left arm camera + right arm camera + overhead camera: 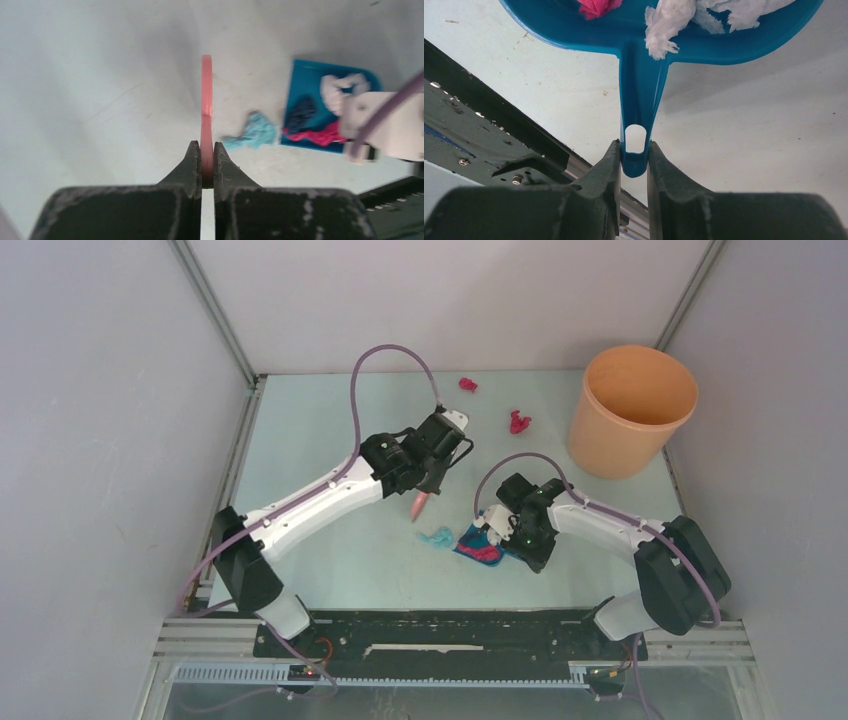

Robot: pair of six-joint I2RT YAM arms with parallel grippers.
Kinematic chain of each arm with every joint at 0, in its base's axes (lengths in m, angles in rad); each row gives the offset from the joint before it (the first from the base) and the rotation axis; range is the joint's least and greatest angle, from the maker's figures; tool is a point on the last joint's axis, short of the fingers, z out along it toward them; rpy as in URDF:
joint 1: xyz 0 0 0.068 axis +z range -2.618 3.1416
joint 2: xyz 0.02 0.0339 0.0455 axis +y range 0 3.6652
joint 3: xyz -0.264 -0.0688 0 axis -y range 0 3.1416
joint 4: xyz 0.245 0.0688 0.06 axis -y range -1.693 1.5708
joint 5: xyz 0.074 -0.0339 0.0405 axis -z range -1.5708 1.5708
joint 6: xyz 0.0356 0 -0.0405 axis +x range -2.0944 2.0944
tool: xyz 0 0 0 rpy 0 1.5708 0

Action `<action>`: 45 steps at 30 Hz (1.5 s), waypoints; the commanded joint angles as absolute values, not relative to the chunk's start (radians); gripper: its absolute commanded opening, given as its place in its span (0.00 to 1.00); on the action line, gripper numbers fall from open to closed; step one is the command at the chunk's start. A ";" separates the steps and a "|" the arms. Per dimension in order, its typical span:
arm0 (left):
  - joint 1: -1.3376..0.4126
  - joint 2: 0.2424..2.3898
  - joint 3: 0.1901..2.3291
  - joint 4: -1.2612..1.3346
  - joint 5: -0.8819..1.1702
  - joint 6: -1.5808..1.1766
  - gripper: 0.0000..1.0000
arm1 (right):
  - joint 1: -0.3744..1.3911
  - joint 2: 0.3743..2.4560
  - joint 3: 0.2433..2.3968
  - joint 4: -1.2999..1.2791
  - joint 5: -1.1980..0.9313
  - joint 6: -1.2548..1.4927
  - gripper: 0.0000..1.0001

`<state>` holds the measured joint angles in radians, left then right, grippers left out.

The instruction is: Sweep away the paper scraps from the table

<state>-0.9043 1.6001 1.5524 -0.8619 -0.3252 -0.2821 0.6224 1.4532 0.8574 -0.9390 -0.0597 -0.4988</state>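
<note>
The left claw [436,473] [207,159] is fully closed, its jaws pinching the thin handle of the pink brush [421,506] [206,100]. The brush points down at the middle of the table [310,420].

The right claw [512,536] [634,161] is partly closed on the end of the blue dustpan [470,540] [640,85] handle, just below the hanging hole. The pan sits flat on the table near the near edge, right of centre.

Three scraps lie in the pan:
- a torn, fluffy white wad [341,86] [663,26];
- a crumpled navy wad [302,112];
- a magenta wad [312,136] [596,6] stretched along the pan's near side.

A teal wad [436,537] [255,131], creased and drawn out to a thin tail, lies on the table just outside the pan's lip, between the pan and the brush.

Two more magenta wads are well apart from the rest. One [467,384] is close to the far edge. The other [520,422] lies near the orange bucket [632,415], which stands in the far right corner.
</note>
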 commanded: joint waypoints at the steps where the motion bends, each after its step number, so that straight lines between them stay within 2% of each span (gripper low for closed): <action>1: -0.899 1.620 1.560 -0.979 -0.516 -0.227 0.00 | 0.620 1.438 0.858 -0.932 -0.047 -0.481 0.05; 5: -0.897 1.669 1.529 -0.975 -0.465 -0.248 0.00 | 0.621 1.437 0.858 -0.930 -0.045 -0.481 0.04; 14: -0.900 1.739 1.475 -0.817 -0.122 -0.298 0.00 | 0.625 1.446 0.859 -0.931 -0.042 -0.479 0.04; 20: -0.917 1.701 1.459 -0.712 0.087 -0.351 0.00 | 0.624 1.449 0.858 -0.929 -0.043 -0.478 0.04; 30: -0.925 1.638 1.479 -0.673 0.100 -0.390 0.00 | 0.683 1.433 0.857 -1.040 -0.077 -0.504 0.04; 37: -0.925 1.599 1.457 -0.589 0.173 -0.443 0.00 | 0.693 1.428 0.857 -1.011 -0.062 -0.499 0.04; 45: -0.925 1.537 1.479 -0.594 0.053 -0.438 0.00 | 0.659 1.336 0.842 -0.997 -0.086 -0.518 0.03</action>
